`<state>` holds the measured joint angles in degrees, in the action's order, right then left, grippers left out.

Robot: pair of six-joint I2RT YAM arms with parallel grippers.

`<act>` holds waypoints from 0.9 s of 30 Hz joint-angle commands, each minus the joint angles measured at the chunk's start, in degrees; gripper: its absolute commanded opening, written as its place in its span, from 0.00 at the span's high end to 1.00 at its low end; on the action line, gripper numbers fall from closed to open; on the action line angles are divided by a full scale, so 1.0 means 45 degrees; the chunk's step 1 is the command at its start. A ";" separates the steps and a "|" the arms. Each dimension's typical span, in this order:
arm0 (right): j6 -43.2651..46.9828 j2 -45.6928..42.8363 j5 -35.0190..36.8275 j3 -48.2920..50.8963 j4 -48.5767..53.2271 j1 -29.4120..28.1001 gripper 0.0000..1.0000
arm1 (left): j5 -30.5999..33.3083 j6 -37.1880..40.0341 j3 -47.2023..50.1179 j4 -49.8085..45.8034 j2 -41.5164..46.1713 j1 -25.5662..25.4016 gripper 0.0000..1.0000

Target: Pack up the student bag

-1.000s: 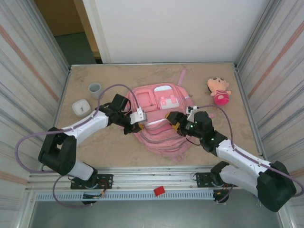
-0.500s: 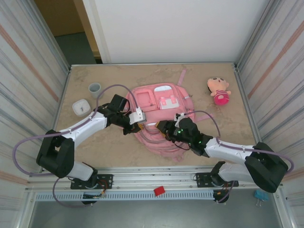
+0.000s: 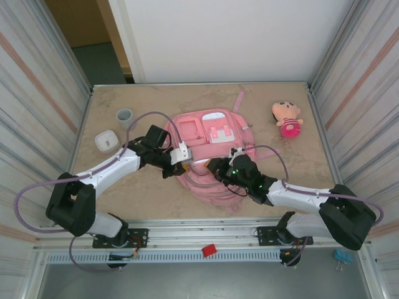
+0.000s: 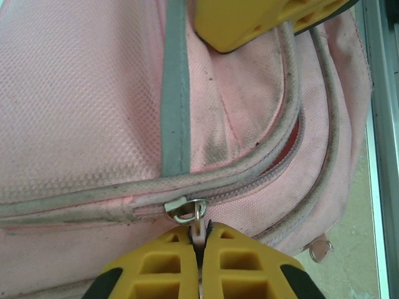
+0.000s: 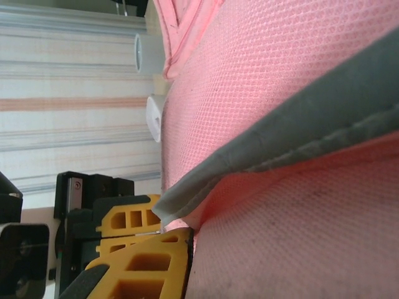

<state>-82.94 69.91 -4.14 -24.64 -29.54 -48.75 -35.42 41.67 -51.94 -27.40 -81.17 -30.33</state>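
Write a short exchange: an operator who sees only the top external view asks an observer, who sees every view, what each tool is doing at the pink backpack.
Operator: From above, the left tool sits on the student bag. Is it holding anything?
Observer: Yes. The left wrist view shows it shut on the zipper pull.
Operator: And the right tool?
Observer: The right wrist view shows its yellow fingers close together at a fold under the bag's grey strip. Whether they grip fabric, I cannot tell.
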 commanded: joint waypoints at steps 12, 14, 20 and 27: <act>0.0383 0.0467 0.0306 -0.1066 -0.0097 -0.0048 0.89 | -0.2661 -0.1015 -0.0295 -0.0265 0.0822 -0.1311 0.94; 0.0371 0.0585 0.0186 -0.1123 -0.0252 -0.0063 0.89 | -0.2539 -0.1139 -0.0334 -0.0049 0.0793 -0.1594 0.92; 0.0647 0.0804 -0.0733 -0.1237 -0.0700 0.0128 0.89 | -0.2393 -0.1789 -0.0246 0.0826 0.1038 -0.1894 0.76; 0.1907 0.0160 -0.3113 -0.1419 0.0566 0.1284 0.89 | -0.0117 -0.0677 0.0254 0.0429 0.2774 -0.1884 0.53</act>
<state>-78.94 72.49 -11.14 -28.18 -27.94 -45.08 -39.07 35.53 -51.81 -26.20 -72.69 -38.74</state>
